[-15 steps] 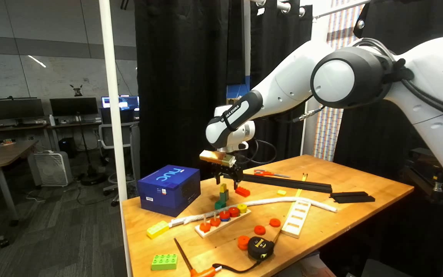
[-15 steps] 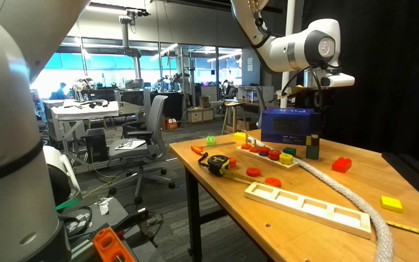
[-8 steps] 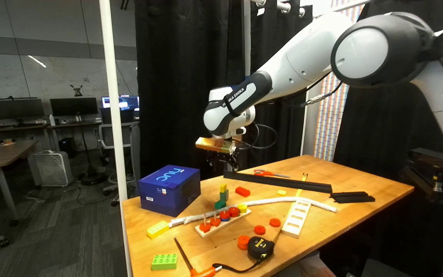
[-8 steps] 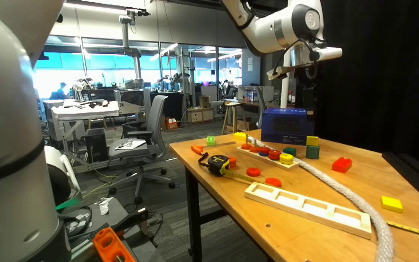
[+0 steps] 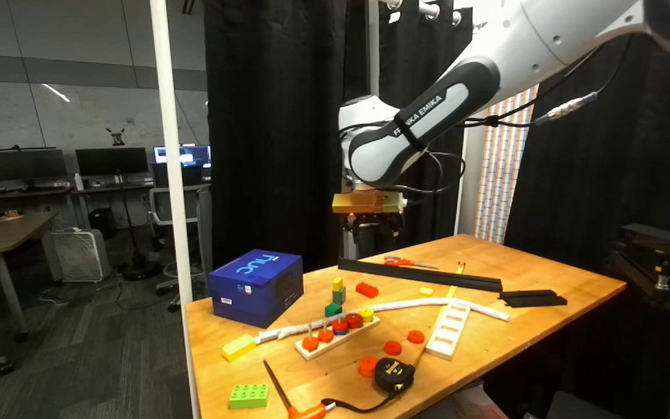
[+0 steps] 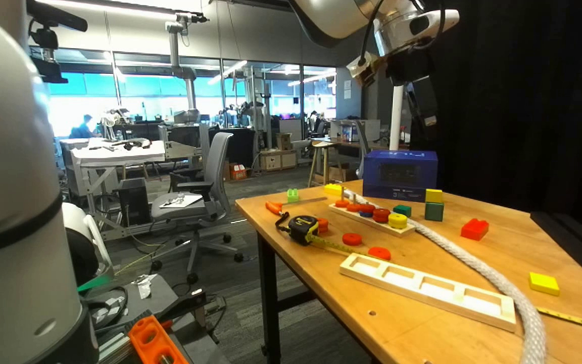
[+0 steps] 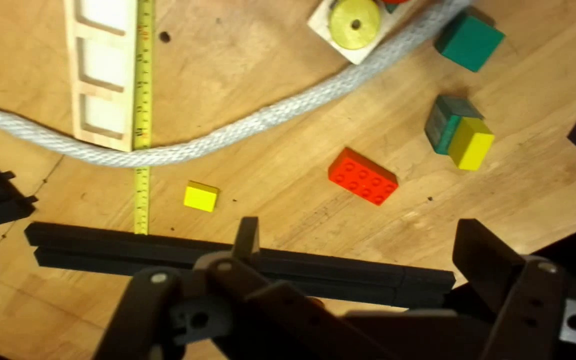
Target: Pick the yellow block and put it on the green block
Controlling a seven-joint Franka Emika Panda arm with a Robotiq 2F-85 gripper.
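Note:
The small yellow block (image 5: 338, 284) rests on top of a darker-green block (image 5: 339, 296), slightly off-centre. The same stack shows as yellow block (image 6: 433, 195) on green block (image 6: 434, 211), and as yellow block (image 7: 471, 144) over green block (image 7: 449, 122) in the wrist view. A second green block (image 5: 332, 309) lies beside the stack; it also shows in the wrist view (image 7: 470, 42). My gripper (image 7: 358, 225) is open with nothing between its fingers. In an exterior view the gripper (image 5: 374, 230) hangs high above the table, apart from the stack.
A blue box (image 5: 256, 288) stands near the stack. A red brick (image 7: 363, 176), a flat yellow piece (image 7: 201, 196), a rope (image 7: 268, 117), a peg board (image 6: 372, 219), a slotted wooden tray (image 6: 427, 296), a tape measure (image 5: 394, 375) and black rails (image 5: 422, 275) lie around.
My gripper was low with its fingers right by the yellow block. It has risen and moved away from the stack. The yellow block stays on the green block.

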